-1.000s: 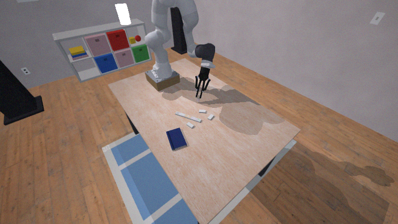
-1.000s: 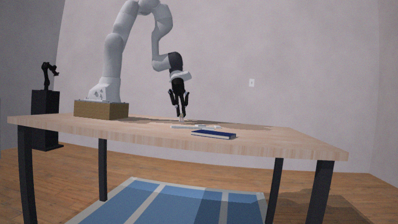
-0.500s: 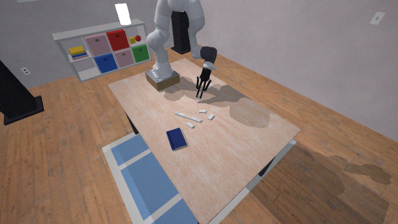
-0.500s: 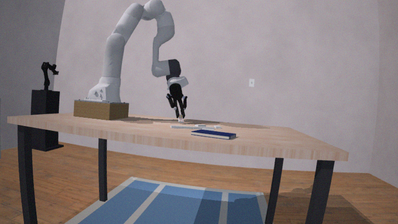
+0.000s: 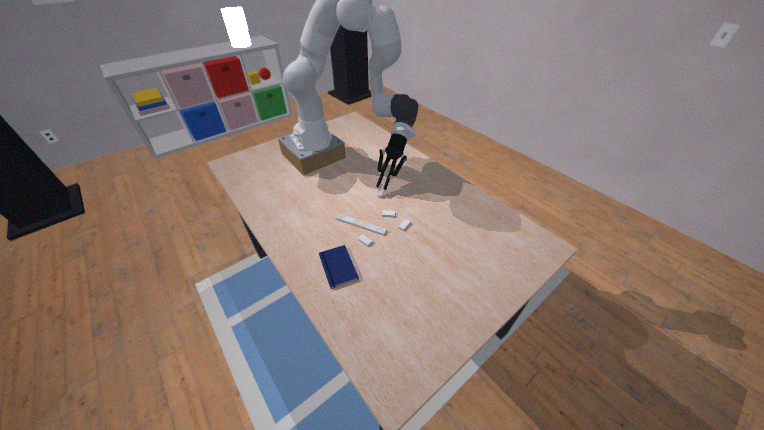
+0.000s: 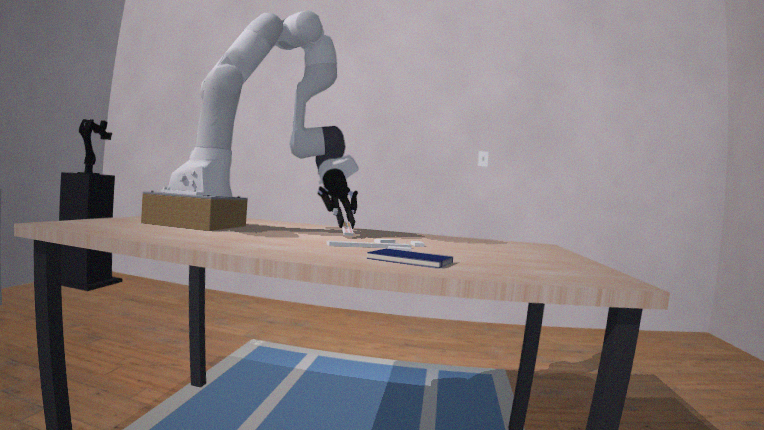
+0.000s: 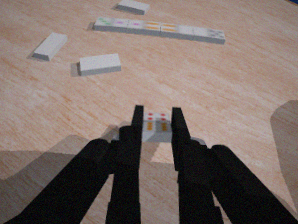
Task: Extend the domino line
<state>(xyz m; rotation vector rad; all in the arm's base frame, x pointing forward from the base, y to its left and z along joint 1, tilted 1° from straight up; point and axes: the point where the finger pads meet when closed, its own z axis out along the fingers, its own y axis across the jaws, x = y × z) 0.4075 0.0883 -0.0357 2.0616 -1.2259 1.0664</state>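
Observation:
My gripper is shut on a white domino; its face with coloured pips shows between the fingertips in the wrist view. The arm tilts and holds it low, at or just above the table top, also in the exterior view. The line of dominoes lies face up in the table's middle; it also shows in the wrist view. Three face-down white dominoes lie around it: one and another on the far side, and a third on the near side.
A dark blue book lies on the table in front of the line. The robot's base block stands at the table's back. A shelf with coloured bins stands by the wall.

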